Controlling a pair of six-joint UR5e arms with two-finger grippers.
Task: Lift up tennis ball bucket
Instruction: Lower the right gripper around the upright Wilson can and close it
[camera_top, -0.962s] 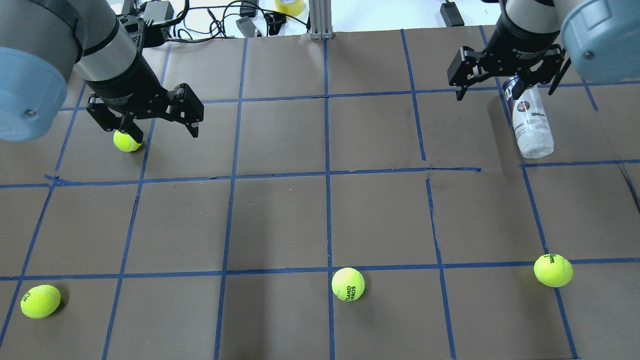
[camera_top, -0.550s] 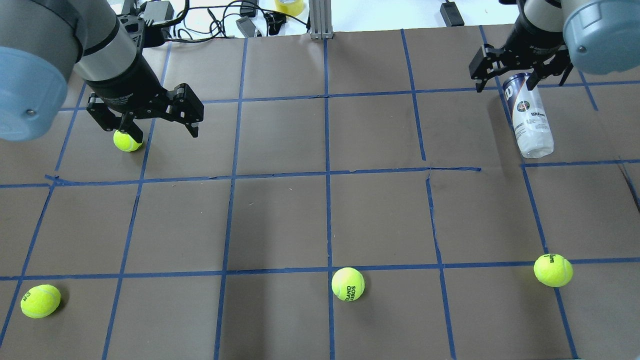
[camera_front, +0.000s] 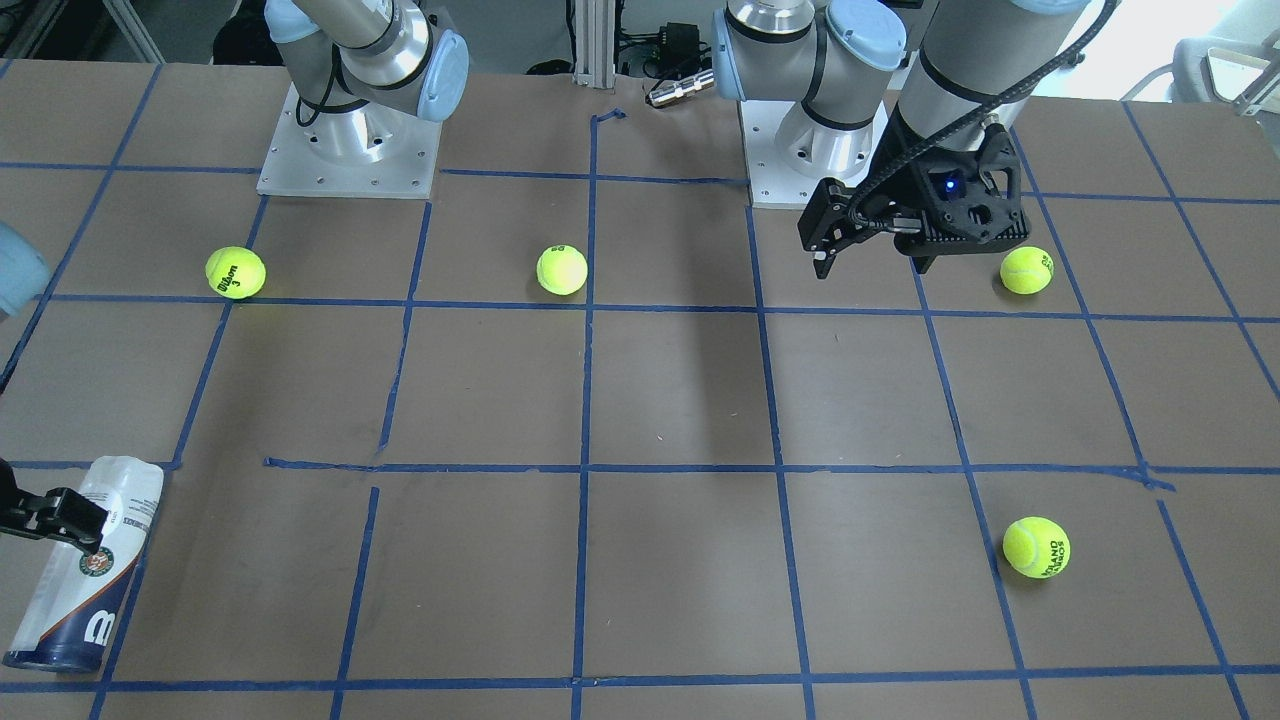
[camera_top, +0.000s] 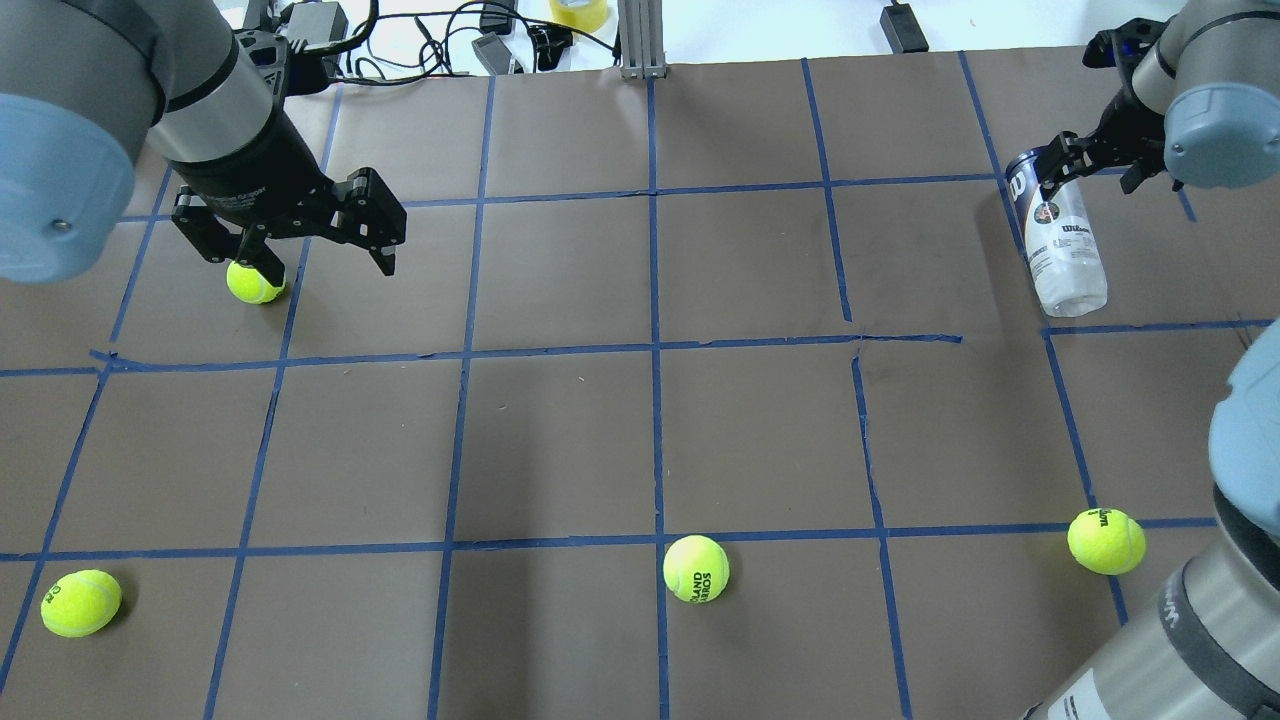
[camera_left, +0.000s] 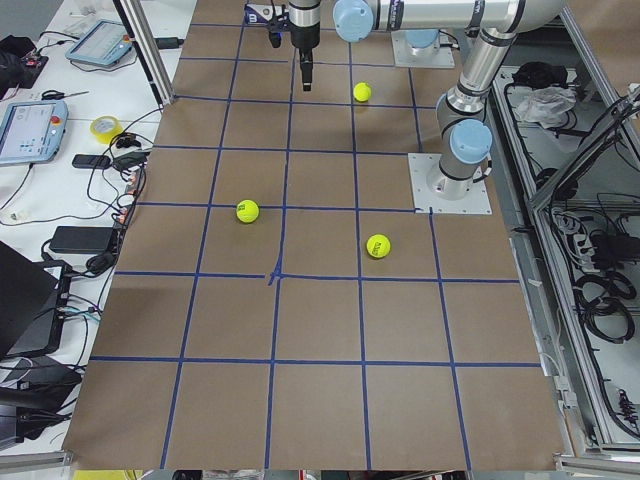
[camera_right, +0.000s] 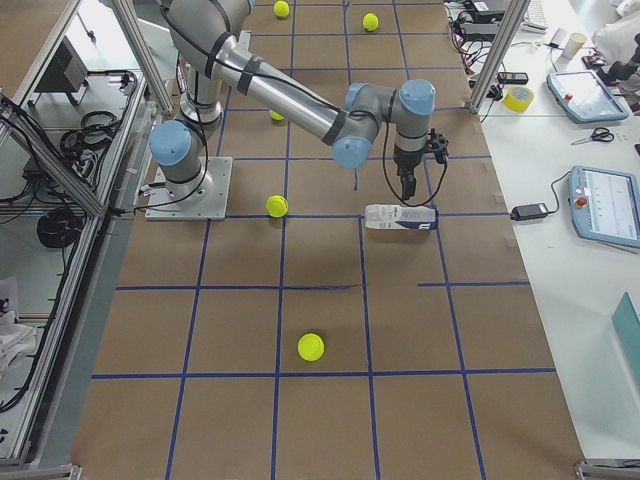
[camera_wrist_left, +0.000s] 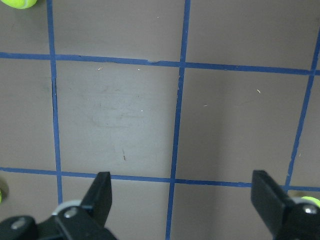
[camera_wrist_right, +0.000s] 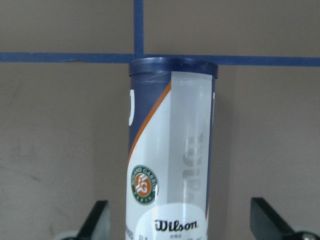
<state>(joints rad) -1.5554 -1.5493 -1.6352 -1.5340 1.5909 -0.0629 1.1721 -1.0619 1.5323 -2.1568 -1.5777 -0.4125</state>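
Table (camera_top: 560, 440) surface is brown paper divided into squares by blue tape. Positions below are clock positions on the overhead view, with 12 o'clock at the edge farthest from the robot. Ball A (camera_top: 80, 602) lies at 8 o'clock, near the left edge. The left gripper (camera_top: 325, 262) hangs at 10 o'clock with its fingers spread wide and nothing between them (the left wrist view shows only bare paper and tape in the gap). Ball B (camera_top: 254, 282) rests on the table at the outer side of one finger. It is partly hidden by that finger from overhead and lies outside the gap. Ball C (camera_top: 696, 568) lies at 6 o'clock, just beside a tape crossing. The tennis ball bucket (camera_top: 1065, 235) lies on its side on the table at 2 o'clock. Its navy rim points toward 12 o'clock and its clear end toward 6 o'clock, just short of a tape line. The white and navy label faces up, showing the round emblem and the Wilson name. The right gripper (camera_top: 1092, 172) is positioned over the bucket in the released state. In the right wrist view its fingers (camera_wrist_right: 100, 220) stand one on each side of the tube, with bare paper visible between each finger and the tube wall. Ball D (camera_top: 1105, 541) lies at 4 o'clock on a tape crossing, well apart from the bucket.
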